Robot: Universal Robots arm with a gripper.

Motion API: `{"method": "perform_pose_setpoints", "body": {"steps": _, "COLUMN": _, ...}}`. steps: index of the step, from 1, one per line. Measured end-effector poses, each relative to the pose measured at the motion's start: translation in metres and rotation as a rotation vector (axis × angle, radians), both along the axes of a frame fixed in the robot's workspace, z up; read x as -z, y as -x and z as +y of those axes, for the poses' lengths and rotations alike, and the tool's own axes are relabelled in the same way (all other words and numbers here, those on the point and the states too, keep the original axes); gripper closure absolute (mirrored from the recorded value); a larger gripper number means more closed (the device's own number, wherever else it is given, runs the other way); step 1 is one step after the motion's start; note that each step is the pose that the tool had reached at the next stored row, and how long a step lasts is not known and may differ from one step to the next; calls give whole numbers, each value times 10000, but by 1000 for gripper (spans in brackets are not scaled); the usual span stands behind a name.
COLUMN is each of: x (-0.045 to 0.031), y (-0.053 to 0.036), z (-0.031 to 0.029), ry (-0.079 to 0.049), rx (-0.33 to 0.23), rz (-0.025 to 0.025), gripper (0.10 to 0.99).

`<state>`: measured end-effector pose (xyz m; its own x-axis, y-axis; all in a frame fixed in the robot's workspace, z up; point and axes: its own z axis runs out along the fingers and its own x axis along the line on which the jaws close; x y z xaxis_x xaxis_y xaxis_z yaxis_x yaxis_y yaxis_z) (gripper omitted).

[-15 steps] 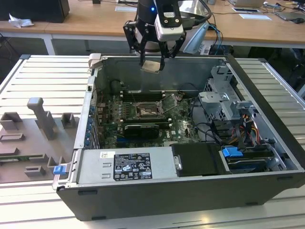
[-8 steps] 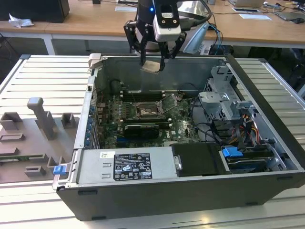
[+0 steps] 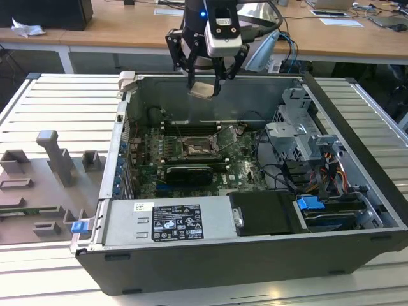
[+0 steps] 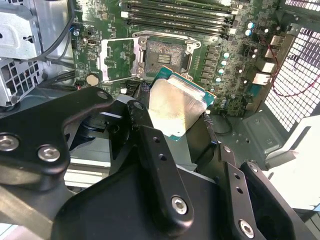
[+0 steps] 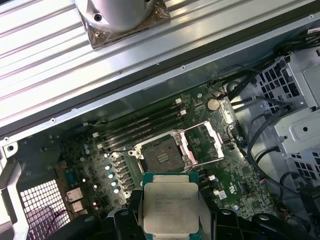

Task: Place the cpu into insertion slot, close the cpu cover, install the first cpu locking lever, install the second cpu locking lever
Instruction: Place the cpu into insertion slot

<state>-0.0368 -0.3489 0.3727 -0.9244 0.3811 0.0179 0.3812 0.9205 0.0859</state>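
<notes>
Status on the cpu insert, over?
Gripper shut on cpu, above the open case. Insertion slot bare, cpu cover flipped open. Nothing between cpu and slot.

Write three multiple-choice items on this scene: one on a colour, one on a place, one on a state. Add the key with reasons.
1. What colour is the circuit board around the square black insertion slot?
A green; B red; C white.

2. Where is the small flat square cpu with the silver-grey metal top?
A seated in the insertion slot; B in the black gripper, above the open computer case; C lying on the circuit board.

3. How does the thin silvery metal-frame cpu cover stand?
A shut over the slot; B shut over the cpu; C swung open beside the slot.

Key:
1 A: both wrist views show green board around the slot.
2 B: the exterior view shows the gripper clamping the cpu above the case.
3 C: the slot's dark pin field lies bare, with the frame off to its side.
</notes>
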Motion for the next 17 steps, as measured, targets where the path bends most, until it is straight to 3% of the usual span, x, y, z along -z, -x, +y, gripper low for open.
{"method": "perform_pose_setpoints", "body": {"steps": 17, "x": 33, "y": 0, "z": 0, "ry": 0, "rx": 142, "rz": 0, "gripper": 549}}
